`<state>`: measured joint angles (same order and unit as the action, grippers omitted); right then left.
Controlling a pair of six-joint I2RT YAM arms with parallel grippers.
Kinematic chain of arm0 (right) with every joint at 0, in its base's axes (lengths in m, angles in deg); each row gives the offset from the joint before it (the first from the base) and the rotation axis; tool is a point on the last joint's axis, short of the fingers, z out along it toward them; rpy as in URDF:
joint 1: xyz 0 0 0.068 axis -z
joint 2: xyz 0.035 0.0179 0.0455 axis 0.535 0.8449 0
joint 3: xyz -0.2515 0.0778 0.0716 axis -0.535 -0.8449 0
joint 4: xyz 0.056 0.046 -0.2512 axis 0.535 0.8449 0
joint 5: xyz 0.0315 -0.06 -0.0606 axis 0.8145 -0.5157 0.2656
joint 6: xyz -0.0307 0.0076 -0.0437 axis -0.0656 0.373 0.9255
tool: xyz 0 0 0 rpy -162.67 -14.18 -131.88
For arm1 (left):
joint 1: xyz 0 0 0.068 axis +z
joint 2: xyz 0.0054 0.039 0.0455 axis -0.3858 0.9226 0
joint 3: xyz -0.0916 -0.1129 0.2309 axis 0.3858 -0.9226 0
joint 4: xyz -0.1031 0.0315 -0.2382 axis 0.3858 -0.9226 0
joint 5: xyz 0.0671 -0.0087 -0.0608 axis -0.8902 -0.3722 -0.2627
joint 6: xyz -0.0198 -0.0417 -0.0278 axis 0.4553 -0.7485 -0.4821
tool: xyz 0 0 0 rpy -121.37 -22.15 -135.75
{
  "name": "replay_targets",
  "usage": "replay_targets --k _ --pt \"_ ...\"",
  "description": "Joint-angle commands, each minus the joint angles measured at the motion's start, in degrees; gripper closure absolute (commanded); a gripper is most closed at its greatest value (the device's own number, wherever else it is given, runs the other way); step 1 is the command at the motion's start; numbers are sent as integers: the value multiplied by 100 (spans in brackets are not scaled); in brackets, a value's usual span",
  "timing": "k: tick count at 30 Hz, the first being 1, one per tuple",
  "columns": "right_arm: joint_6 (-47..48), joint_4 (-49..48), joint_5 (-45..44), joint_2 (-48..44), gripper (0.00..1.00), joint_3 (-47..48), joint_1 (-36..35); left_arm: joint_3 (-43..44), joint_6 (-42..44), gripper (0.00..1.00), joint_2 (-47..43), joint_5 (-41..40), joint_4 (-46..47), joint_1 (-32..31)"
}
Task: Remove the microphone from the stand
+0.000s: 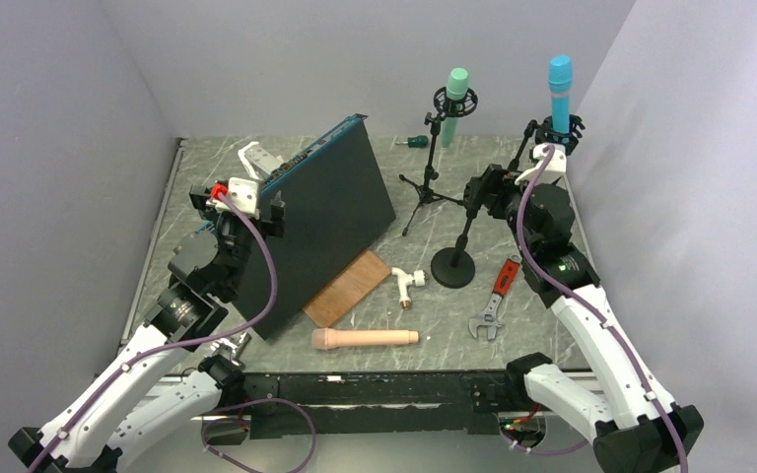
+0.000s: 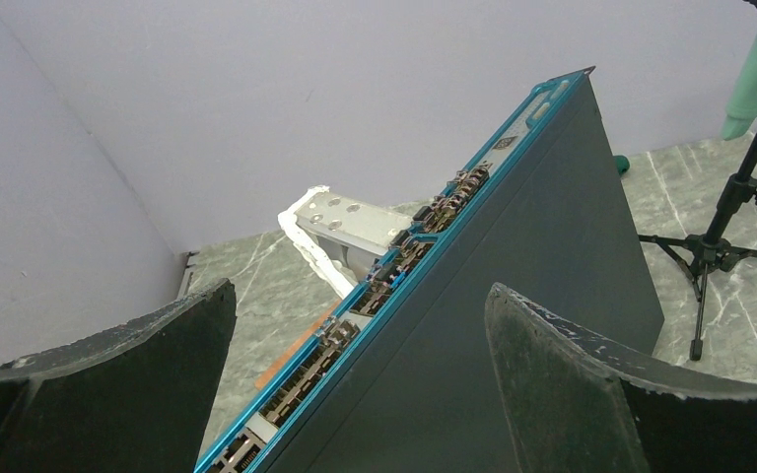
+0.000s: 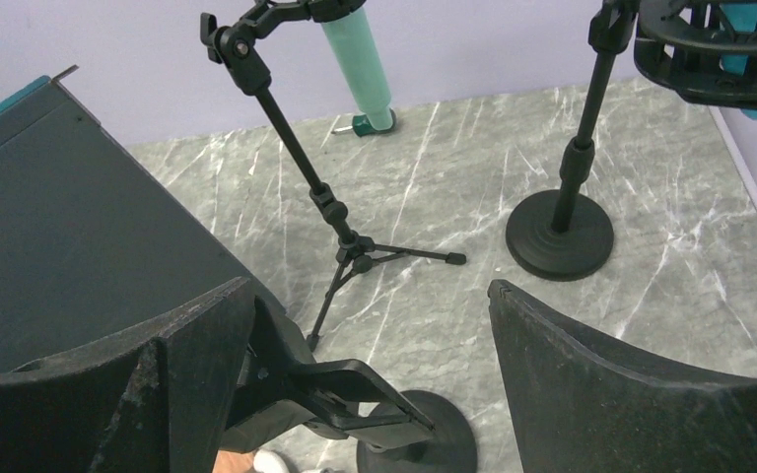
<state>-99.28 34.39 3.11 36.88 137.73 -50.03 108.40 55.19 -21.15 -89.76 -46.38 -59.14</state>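
Grey marble desk (image 1: 444, 317) carried the blue microphone (image 1: 560, 84) upright in its stand (image 3: 577, 168), your right hand (image 3: 367, 296) gaping wide and empty near it, your left hand (image 2: 360, 296) open over the dark panel (image 1: 330, 217).

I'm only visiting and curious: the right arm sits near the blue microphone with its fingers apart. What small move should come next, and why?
Probably raise the right gripper and swing it right, toward the blue microphone. Its jaws are open and empty, and in the wrist view the mic's mount sits above and to the right of the fingers, not between them.
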Motion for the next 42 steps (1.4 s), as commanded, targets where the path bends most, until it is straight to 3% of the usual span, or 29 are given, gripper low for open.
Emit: replay_targets --k 1,13,29,35,42 --pt "-4 -639 -14 -284 10 -564 12 232 -158 1 -103 107 83 20" --pt "-310 -772 74 -530 9 -1625 5 219 -207 1 -142 129 85 15" --pt "-361 -898 -104 -137 8 -2051 7 228 -270 1 -151 99 55 17" --pt "-157 -674 -94 -201 6 -1784 11 229 -302 1 -98 160 57 17" --pt "-191 459 353 288 0 -424 10 230 -313 1 -101 170 49 8"
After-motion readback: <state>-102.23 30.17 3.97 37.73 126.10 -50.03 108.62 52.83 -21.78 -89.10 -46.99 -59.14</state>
